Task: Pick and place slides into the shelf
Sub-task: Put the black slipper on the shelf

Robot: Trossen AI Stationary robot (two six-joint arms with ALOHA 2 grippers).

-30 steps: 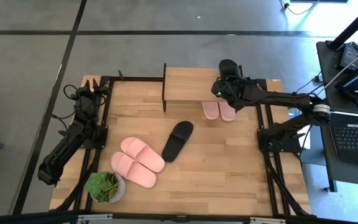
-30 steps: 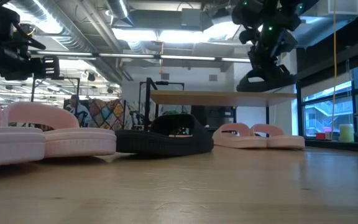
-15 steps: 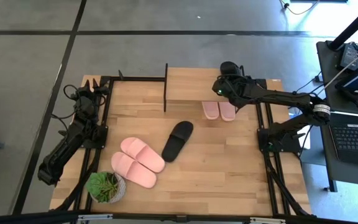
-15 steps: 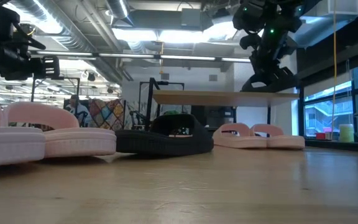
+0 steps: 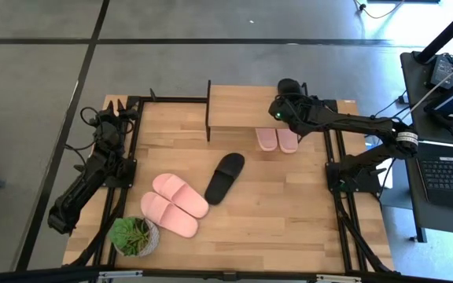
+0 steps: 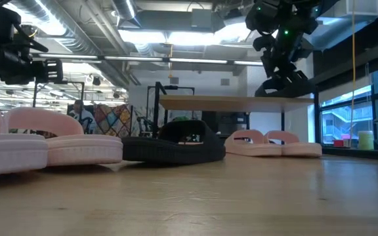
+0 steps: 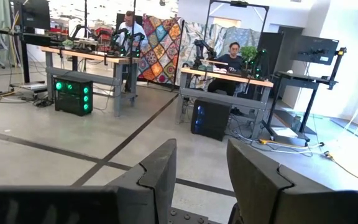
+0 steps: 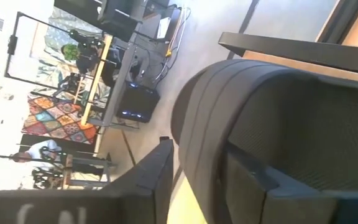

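Observation:
My right gripper [image 5: 289, 99] is over the right end of the shelf [image 5: 238, 106], opening around a black slide [image 5: 289, 84]. In the low view this slide [image 6: 284, 85] sits tilted right at the plank top [image 6: 228, 101]; whether it touches, I cannot tell. Two pink slides [image 5: 277, 140] lie under the shelf, soles on the table. Another black slide [image 5: 225, 177] lies mid-table, and two more pink slides [image 5: 175, 204] lie flat toward the near left. My left gripper [image 5: 116, 116] waits open at the table's far left edge. My right gripper is letting go of the black slide between its two fingers, one finger [image 8: 157, 165] outside the slide's curved side [image 8: 197, 124] and the other finger [image 8: 253, 177] against its dark textured face. It comes from the right, pointing mostly sideways. The slide hangs tilted below the fingers, over the shelf's top.
A small potted green plant [image 5: 134, 236] stands at the near left corner beside the pink slides. Black frame rails [image 5: 333, 157] run along both sides of the table. A laptop [image 5: 451, 169] sits on a stand right of the table. Bare wood [image 5: 281, 212] lies near right.
My right gripper has dipped a little over the shelf's right end and tipped. The black slide in it has gone from nearly level above the plank to tilted, with its lower edge down at the plank top.

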